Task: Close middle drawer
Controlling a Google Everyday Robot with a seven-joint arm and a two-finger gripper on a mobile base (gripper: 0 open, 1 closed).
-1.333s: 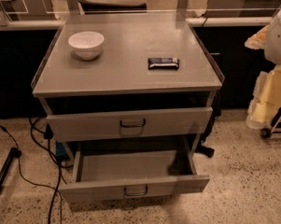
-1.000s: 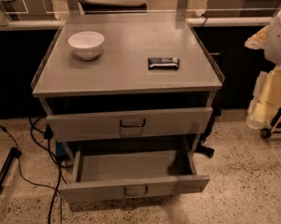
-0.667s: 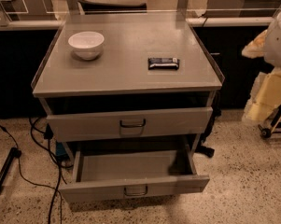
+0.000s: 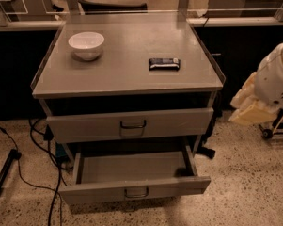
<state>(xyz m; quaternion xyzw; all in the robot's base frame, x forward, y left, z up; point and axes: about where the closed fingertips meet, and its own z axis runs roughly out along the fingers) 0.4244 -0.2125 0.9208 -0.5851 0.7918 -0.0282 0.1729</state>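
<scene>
The middle drawer (image 4: 136,186) is a grey shallow tray with a low front panel and a small U-shaped handle (image 4: 137,192). It is pulled far out of the grey cabinet (image 4: 127,74), and its inside looks empty. Above it, the taller top drawer (image 4: 129,124) stands slightly out. My gripper (image 4: 247,108) is the cream-coloured end of the white arm (image 4: 275,81) at the right edge. It hangs in the air to the right of the cabinet, level with the top drawer and apart from both drawers.
A white bowl (image 4: 86,44) and a dark snack bar (image 4: 164,63) lie on the cabinet top. Black cables (image 4: 19,164) run over the speckled floor at the left. A wheeled stand (image 4: 268,133) is at the right edge. A dark counter runs behind.
The arm and gripper have moved down and to the left, closer to the cabinet's right side. The drawers, bowl and bar have not moved.
</scene>
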